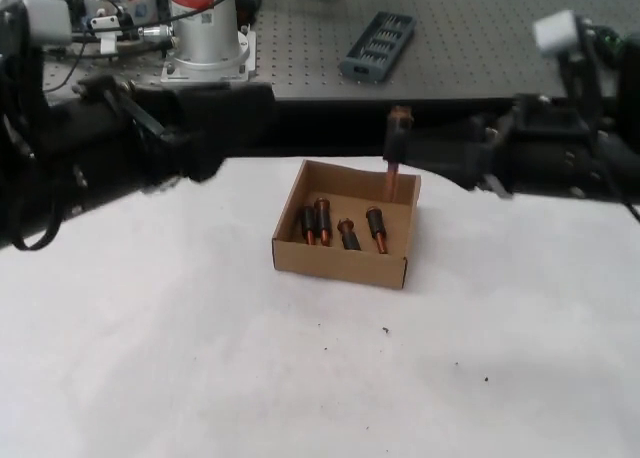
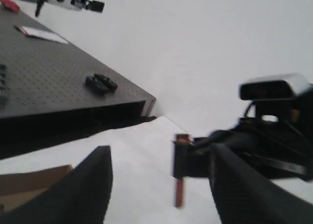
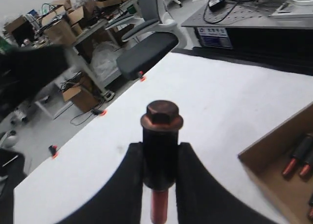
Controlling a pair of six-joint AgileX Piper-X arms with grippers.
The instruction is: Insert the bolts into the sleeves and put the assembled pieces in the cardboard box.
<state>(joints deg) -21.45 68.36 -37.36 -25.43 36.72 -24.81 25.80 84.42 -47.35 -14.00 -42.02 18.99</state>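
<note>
White cloth (image 1: 200, 358) lies under the cardboard box (image 1: 338, 262), perforated bench (image 1: 480, 38) behind.

Lit brightly and evenly from overhead. Washed to near-flat white across the cloth (image 1: 200, 358), with only faint shadow around the cardboard box (image 1: 340, 263). Sunk in deep black at the cloth's 12 o'clock, beneath the perforated table (image 1: 480, 38). Touched by a soft highlight on the bolt (image 3: 162, 117) head. Glaring white on the wall (image 2: 220, 33).

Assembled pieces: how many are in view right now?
5. Four assembled pieces lie in the cardboard box, two close together at its left, the others further right. The fifth stands upright in the right gripper, above the box's far wall. None looks hidden.
</note>
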